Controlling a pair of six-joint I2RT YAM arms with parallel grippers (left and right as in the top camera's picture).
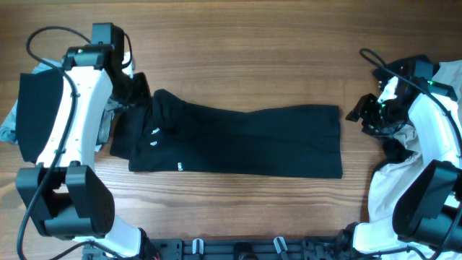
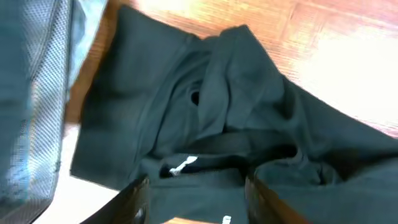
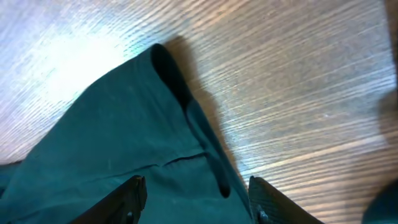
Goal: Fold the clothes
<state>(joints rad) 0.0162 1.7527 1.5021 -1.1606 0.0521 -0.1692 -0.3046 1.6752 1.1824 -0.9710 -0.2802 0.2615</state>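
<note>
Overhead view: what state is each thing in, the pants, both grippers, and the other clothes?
black pants: spread flat on the table, waist end bunched.
left gripper: open, over the bunched waist, holding nothing.
right gripper: open, over the leg-hem corner, holding nothing.
white cloth: crumpled at the table edge.
grey garment: heaped beside the pants' waist.

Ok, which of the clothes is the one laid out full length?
The black trousers across the middle. They are stretched out lengthwise, while the grey-blue garment at the left edge and the white one at the right lie bunched in heaps.
</note>
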